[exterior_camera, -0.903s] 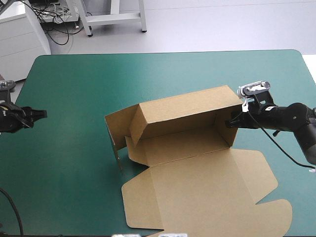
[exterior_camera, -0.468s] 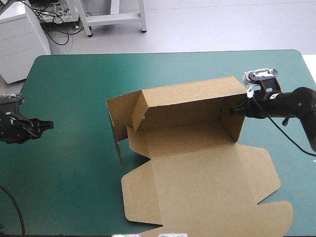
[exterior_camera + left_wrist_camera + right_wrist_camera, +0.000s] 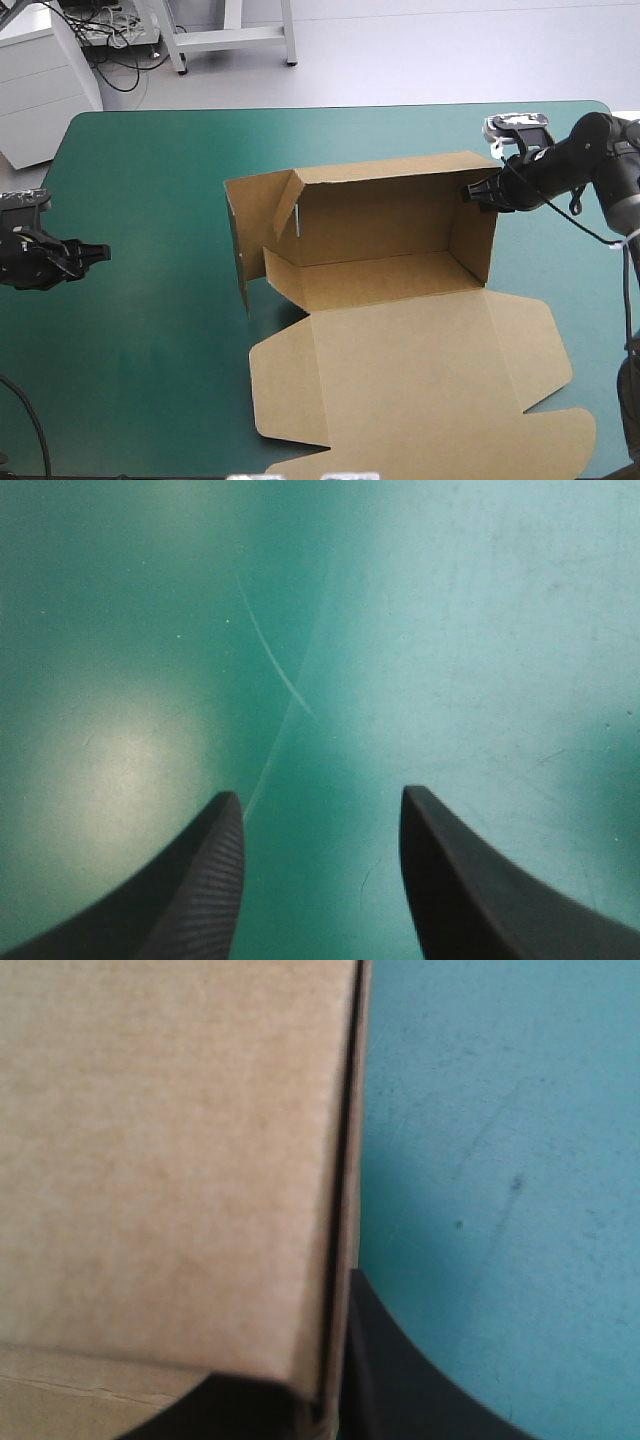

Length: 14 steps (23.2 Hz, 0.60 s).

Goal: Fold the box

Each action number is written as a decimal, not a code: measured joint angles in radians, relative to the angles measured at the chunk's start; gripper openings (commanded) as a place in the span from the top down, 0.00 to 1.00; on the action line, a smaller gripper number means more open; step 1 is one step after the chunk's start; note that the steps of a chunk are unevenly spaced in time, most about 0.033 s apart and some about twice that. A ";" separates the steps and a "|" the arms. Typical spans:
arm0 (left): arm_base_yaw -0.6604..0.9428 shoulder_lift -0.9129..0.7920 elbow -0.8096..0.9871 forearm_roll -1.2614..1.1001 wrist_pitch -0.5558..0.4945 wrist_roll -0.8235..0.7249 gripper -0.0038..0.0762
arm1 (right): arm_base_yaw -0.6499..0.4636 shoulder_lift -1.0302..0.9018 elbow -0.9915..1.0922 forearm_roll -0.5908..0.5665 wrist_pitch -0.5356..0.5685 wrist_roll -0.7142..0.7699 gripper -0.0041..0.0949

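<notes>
- Pinching the top of the right end wall of the box [image 3: 385, 265] with the right gripper [image 3: 469, 192], upper right of the frame in the high view; black fingers all but closed with the board between them (the wrist view showing what looks like 2 layers edge-on).
- Lying across the middle of the frame on the teal-green cover [image 3: 150, 170]: long axis running left to right, back wall and right end wall standing, lid spreading flat toward the lower right.
- Leaning loose at the left end: flaps not yet tucked, facing the left gripper [image 3: 98, 250].
- Hovering at the left edge of the frame, well apart from the box, fingers part open with nothing between them; probably being the nearer arm for that untucked end.
- Handling plain brown board: matte, stiff, creased along straight scores, likely springing back unless pinned.
</notes>
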 measured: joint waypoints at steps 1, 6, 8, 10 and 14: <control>0.000 0.000 0.000 -0.001 -0.001 0.005 0.51 | 0.000 0.015 -0.020 -0.012 0.012 0.014 0.98; 0.000 0.000 0.000 -0.007 0.000 0.016 0.51 | 0.000 0.089 -0.092 -0.055 0.048 0.046 0.98; 0.000 0.000 0.000 -0.011 0.000 0.017 0.51 | 0.001 0.132 -0.110 -0.055 0.049 0.047 0.96; 0.000 0.000 0.000 -0.013 0.000 0.019 0.51 | 0.002 0.151 -0.124 -0.052 0.046 0.047 0.91; 0.000 0.000 0.000 -0.018 0.000 0.023 0.51 | 0.042 0.200 -0.157 -0.083 0.012 0.047 0.60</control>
